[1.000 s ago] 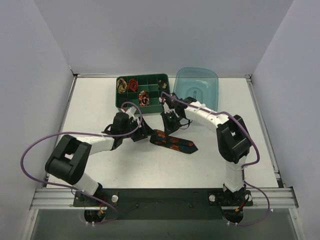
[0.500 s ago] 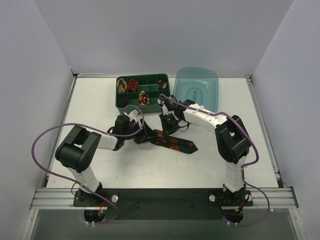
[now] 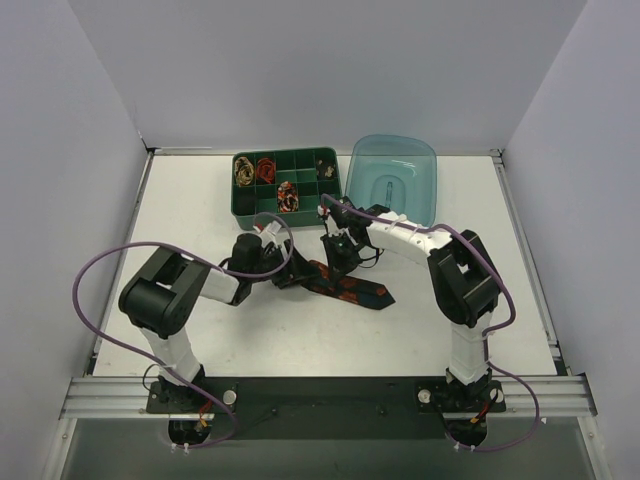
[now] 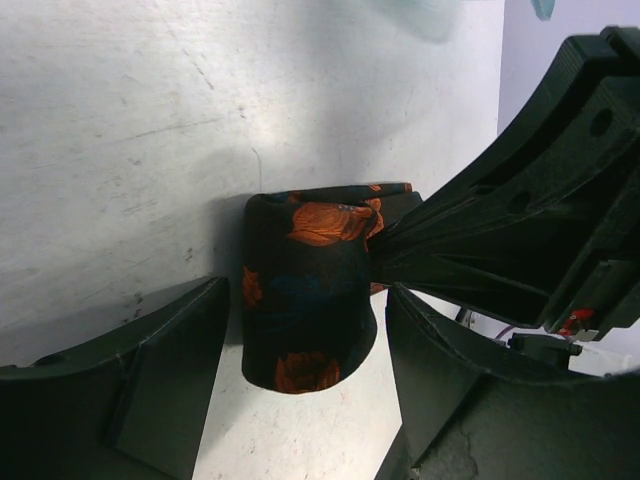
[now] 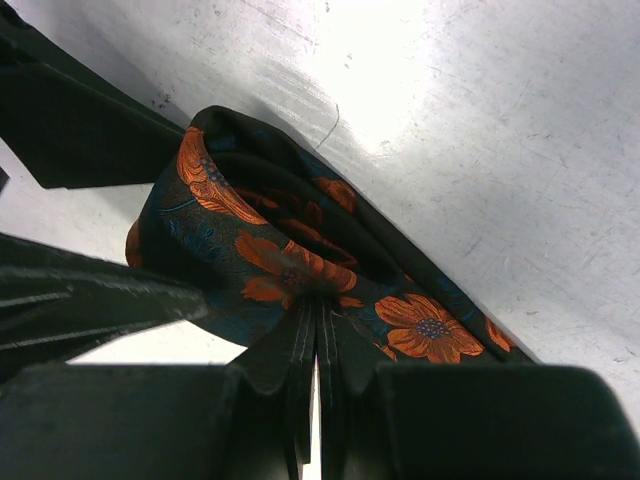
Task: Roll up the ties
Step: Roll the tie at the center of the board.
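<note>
A black tie (image 3: 360,290) with orange-red flowers lies on the white table, its left end curled into a loose roll (image 4: 305,300). My left gripper (image 4: 305,375) is open, and its two fingers stand either side of that roll without touching it. In the top view the left gripper (image 3: 292,275) lies low at the tie's left end. My right gripper (image 5: 318,315) is shut on a fold of the tie (image 5: 280,250) at the top of the roll. From above, the right gripper (image 3: 338,265) points down just right of the left one.
A green compartment tray (image 3: 300,178) at the back holds coiled ties: gold-black (image 3: 243,170), red (image 3: 265,168) and an orange-patterned one (image 3: 287,195). A clear blue tub (image 3: 393,178) stands to its right. Purple cables loop off both arms.
My left arm has folded inward, its elbel drawn toward the middle, and its gripper has slid a little right onto the tie's rolled end. The right gripper has kept its pinch.
</note>
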Controlling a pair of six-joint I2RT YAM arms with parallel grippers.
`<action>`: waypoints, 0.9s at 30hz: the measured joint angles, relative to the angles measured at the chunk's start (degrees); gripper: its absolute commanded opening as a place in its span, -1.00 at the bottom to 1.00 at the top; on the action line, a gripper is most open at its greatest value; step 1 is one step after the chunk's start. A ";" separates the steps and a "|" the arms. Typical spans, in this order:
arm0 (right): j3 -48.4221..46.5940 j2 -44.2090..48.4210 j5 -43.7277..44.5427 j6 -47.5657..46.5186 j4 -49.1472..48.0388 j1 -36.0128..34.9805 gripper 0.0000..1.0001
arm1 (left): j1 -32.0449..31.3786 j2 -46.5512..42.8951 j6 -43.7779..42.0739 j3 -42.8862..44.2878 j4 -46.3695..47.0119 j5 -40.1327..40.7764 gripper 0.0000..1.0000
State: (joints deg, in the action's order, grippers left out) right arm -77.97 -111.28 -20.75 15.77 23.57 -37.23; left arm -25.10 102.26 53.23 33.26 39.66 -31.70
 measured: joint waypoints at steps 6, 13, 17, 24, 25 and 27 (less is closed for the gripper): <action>0.11 0.00 0.42 0.48 0.00 0.00 -1.00 | -2.45 2.34 0.76 -0.02 4.20 -0.07 0.20; 0.31 0.00 0.57 0.66 -0.09 0.00 -1.00 | -2.80 3.67 2.40 -1.20 7.32 0.98 -0.22; 0.31 0.02 0.79 0.68 -0.09 0.00 -1.00 | -2.97 3.65 2.93 -1.11 7.02 1.44 -0.26; 0.74 0.33 1.01 0.66 -0.37 0.00 -1.00 | -3.43 0.48 -1.36 2.47 -3.85 2.75 -0.26; 0.74 0.33 1.03 0.66 -0.46 0.00 -1.00 | -3.58 -0.37 -2.67 3.37 -6.40 3.28 -0.26; 0.79 0.33 1.03 0.66 -0.50 0.00 -1.00 | -3.78 -2.25 -5.60 5.16 -12.02 4.68 -0.26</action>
State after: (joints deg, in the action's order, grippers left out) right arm -77.19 -110.96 -19.73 16.43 23.07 -37.23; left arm -28.88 100.01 47.64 38.41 27.64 -27.03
